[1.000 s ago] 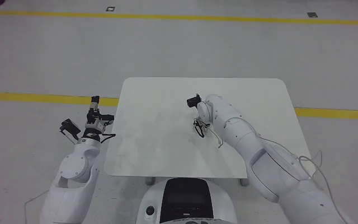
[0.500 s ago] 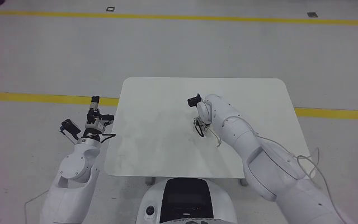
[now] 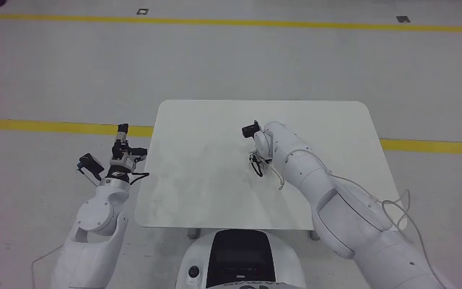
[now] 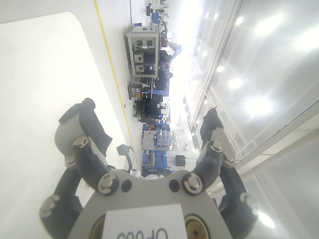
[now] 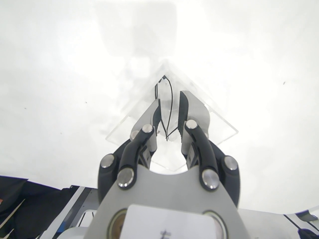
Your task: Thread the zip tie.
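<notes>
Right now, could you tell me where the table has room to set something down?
The left half of the table is bare, between the left end effector beside its edge and the right end effector; so is the far strip. Crowded: the clear plate and zip tie under the right one.

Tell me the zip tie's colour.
The zip tie is black; the right wrist view shows it best.

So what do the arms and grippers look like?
The left arm and right arm have white rounded shells. The left gripper and right gripper each have two black-padded fingers, silver-bolted black linkages, a grey base plate and a white label. A pale cable runs beside the right arm.
</notes>
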Available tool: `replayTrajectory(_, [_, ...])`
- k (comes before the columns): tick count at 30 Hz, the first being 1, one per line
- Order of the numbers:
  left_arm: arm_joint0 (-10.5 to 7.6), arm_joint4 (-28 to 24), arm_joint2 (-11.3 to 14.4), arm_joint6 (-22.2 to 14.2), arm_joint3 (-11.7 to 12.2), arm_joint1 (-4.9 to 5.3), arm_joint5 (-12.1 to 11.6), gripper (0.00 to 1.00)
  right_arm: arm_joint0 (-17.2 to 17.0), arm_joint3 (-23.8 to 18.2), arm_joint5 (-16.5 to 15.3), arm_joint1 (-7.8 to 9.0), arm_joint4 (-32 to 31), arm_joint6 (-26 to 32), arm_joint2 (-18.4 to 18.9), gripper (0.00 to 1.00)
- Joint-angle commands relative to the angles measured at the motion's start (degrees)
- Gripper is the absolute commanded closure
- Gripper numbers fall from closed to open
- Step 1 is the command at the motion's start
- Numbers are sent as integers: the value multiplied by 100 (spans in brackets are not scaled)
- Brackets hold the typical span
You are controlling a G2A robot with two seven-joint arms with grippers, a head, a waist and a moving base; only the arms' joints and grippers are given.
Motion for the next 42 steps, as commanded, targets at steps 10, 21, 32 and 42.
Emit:
replayTrajectory(10, [0, 0, 0, 0, 0, 0, 0, 0, 17, 91, 43, -34, -59, -41, 51, 79])
replayTrajectory(21, [0, 0, 0, 0, 0, 0, 0, 0, 7, 160, 141, -114, -148, -36, 54, 87])
replayTrajectory(32, [0, 0, 0, 0, 0, 0, 0, 0, 56, 173, 100, -127, -170, -115, 132, 100])
replayTrajectory(42, [0, 0, 0, 0, 0, 0, 0, 0, 17, -8, 163, -57, -261, -181, 229, 100])
